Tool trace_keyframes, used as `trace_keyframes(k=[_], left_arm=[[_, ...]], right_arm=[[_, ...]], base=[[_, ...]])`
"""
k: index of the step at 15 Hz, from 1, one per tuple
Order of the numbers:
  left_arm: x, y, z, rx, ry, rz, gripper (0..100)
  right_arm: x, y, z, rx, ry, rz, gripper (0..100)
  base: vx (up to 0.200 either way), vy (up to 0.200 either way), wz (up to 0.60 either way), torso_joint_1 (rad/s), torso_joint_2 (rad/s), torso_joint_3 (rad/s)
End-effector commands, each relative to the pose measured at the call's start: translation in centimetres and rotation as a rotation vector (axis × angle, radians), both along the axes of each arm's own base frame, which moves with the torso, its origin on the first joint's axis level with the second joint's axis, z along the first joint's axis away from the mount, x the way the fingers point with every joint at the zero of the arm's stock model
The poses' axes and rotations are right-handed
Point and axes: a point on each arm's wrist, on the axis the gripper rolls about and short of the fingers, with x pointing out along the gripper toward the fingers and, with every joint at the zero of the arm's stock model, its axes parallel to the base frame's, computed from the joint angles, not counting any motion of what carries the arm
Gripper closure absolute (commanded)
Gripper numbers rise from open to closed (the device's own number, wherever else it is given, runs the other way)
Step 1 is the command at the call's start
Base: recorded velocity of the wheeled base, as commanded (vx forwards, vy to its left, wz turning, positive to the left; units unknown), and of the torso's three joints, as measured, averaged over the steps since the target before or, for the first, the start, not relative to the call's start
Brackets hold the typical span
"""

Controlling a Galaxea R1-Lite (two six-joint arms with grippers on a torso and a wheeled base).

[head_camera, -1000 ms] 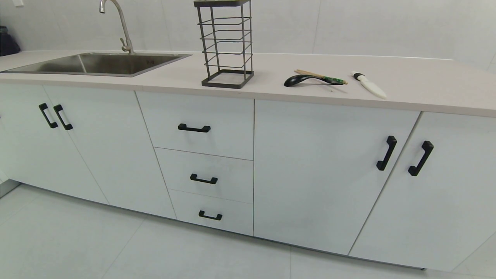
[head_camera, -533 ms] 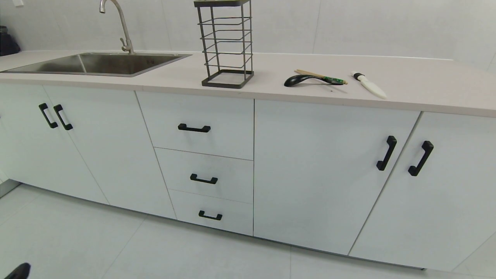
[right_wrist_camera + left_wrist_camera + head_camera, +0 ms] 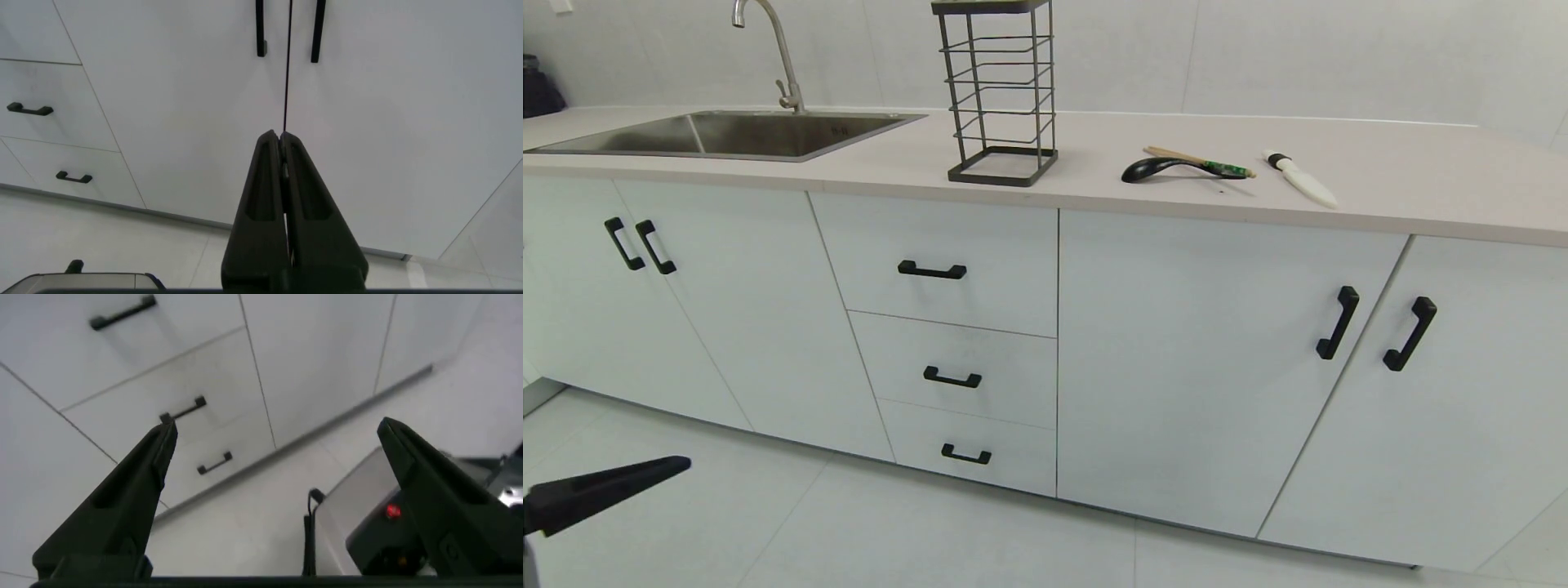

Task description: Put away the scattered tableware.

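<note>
up from the lower left corner of the head view: one black finger point(image 3: 613, 486) of the left gripper point(image 3: 278, 429). half a second ago just a tip at the frame's edge, a second ago not there; now stretched out over the floor point(image 3: 849, 531), low before the left-hand cabinet doors point(image 3: 686, 310). spread wide in its wrist view, nothing between the two fingers, pointed toward the drawers point(image 3: 192, 416).

right gripper point(image 3: 282, 137): pressed together, empty, aimed at the seam between two white doors, below a pair of black handles point(image 3: 260, 28).

tableware unmoved through all three head frames, all on the countertop point(image 3: 1405, 163) to the right of the wire rack point(image 3: 1002, 90):
- black spoon point(image 3: 1156, 169), bowl toward the rack, handle running right.
- chopsticks point(image 3: 1180, 154) just behind it, slanting to meet the spoon handle at their green ends.
- white knife point(image 3: 1304, 180) with a dark band near one end, a little further right, apart from the other two.

rack upright and bare. sink point(image 3: 727, 133) and faucet point(image 3: 768, 49) well off to the left. drawers and doors all closed, same as before.
</note>
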Motion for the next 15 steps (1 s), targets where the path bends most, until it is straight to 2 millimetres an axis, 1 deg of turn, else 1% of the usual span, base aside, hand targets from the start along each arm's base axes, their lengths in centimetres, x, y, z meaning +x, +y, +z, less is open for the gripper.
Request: trace_keyframes(k=[1,3,4,6,8,9,10,11,12,14,15], left_arm=[[2.4,-0.5,-1.8,0.113,0.115,-0.065,0],[4.7,-0.8,-3.0,0.303,0.108,-0.135,0],[5.5,-0.9,-3.4,0.36,0.118,-0.142,0],[6.5,-1.0,-4.1,0.41,0.164,-0.125,0],[9.3,-1.3,-4.5,0.458,0.202,-0.104,0],[11.1,-1.6,-4.7,0.487,0.182,-0.115,0],[12.3,-1.7,-5.2,0.52,0.167,-0.123,0],[12.7,-1.7,-5.4,0.54,0.164,-0.124,0],[13.4,-2.0,-6.3,0.584,0.197,-0.12,0],[13.9,-2.3,-7.2,0.617,0.242,-0.112,0],[14.0,-2.3,-7.3,0.624,0.251,-0.103,0]], right_arm=[[0.0,0.0,0.0,0.0,0.002,0.0,100],[0.0,0.0,0.0,0.0,0.002,0.0,100],[0.0,0.0,0.0,0.0,0.002,0.0,100],[0.0,0.0,0.0,0.0,0.002,0.002,100],[0.0,0.0,0.0,0.0,0.001,0.0,100],[0.0,0.0,0.0,-0.001,0.001,0.0,100],[0.0,0.0,0.0,0.0,0.002,0.0,100],[0.0,0.0,0.0,0.0,0.001,0.0,100],[0.0,0.0,0.0,-0.001,0.001,0.0,100],[0.0,0.0,0.0,-0.001,0.0,0.003,100],[0.0,0.0,0.0,-0.001,0.0,0.002,100]], base=[[0.0,0.0,0.0,0.0,0.0,0.0],[0.0,0.0,0.0,0.0,0.0,0.0],[0.0,0.0,0.0,0.0,0.0,0.0],[0.0,0.0,0.0,0.0,0.0,0.0],[0.0,0.0,0.0,0.0,0.0,0.0],[0.0,0.0,0.0,0.0,0.0,0.0],[0.0,0.0,0.0,0.0,0.0,0.0],[0.0,0.0,0.0,0.0,0.0,0.0],[0.0,0.0,0.0,0.0,0.0,0.0],[0.0,0.0,0.0,0.0,0.0,0.0],[0.0,0.0,0.0,0.0,0.0,0.0]])
